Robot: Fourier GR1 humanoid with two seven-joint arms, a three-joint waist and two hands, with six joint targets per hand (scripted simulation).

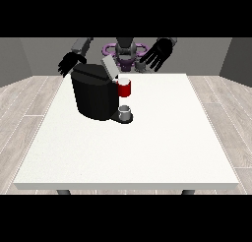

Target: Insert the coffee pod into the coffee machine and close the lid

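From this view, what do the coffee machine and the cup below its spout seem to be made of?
The machine looks like black matte plastic: dark, even, hardly any shine. Its raised lid is grey, perhaps plastic or metal. The cup looks like grey glossy metal or glass; I cannot tell which.

I see a matt black plastic-looking coffee machine [93, 96] and a separate glossy red object, on a smooth matt white table [147, 147] over pale wood-plank floor [24, 108].
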